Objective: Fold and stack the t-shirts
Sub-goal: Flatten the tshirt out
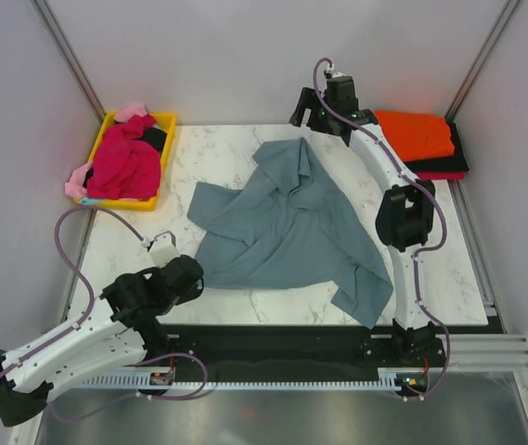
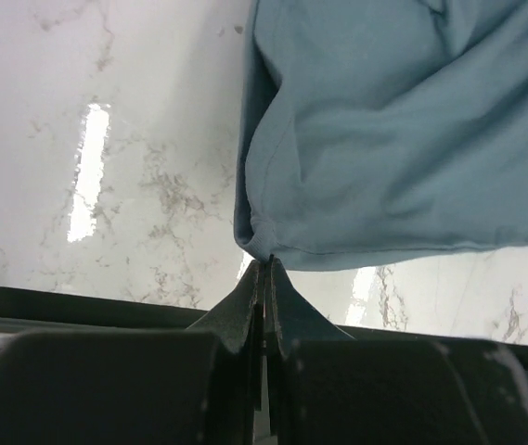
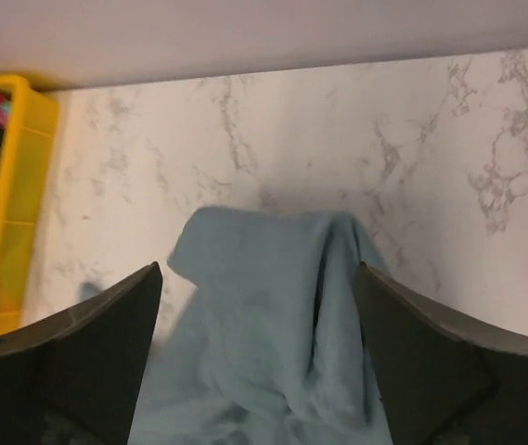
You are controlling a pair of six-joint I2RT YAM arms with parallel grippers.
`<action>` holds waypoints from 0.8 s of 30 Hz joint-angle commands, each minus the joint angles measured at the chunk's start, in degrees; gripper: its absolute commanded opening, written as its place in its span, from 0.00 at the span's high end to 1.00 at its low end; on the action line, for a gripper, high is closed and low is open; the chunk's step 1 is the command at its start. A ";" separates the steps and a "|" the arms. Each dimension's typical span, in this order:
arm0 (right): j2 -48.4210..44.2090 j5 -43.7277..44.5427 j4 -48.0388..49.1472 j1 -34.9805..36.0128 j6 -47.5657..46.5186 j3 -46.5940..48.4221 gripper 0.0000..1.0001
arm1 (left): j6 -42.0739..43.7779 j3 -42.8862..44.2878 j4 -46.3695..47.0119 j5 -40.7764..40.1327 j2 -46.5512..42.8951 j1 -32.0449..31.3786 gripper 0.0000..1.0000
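Step, likely: flattening before the fold. Blue-grey t-shirt (image 1: 287,227) lies crumpled mid-frame on worktop (image 1: 217,158). Left gripper (image 2: 265,264) jaws pressed together at its hem; pinching cloth or not, unclear. Right gripper (image 3: 259,271) jaws spread over its upper tip. Next: leave there, jaws open, for shirt's lower right part.

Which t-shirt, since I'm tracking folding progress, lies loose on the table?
The large slate blue-grey cotton t-shirt, crumpled mid-table; the orange t-shirt sits folded far right, the magenta t-shirt heaped in the yellow plastic tray.
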 commanded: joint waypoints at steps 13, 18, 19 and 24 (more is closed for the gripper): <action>-56.15 16.21 -5.21 0.27 7.70 -63.33 0.04 | 1.80 7.45 5.32 -6.43 13.27 1.31 0.98; -68.48 21.39 -12.74 10.89 19.21 -80.24 0.06 | 16.64 6.67 19.01 8.17 16.01 18.76 0.98; -69.37 21.49 -13.37 11.61 20.10 -81.39 0.05 | 19.19 5.01 22.00 13.21 16.36 23.50 0.98; -73.15 17.28 -13.81 12.23 21.17 -83.60 0.06 | 25.37 9.81 30.19 18.11 28.29 38.13 0.98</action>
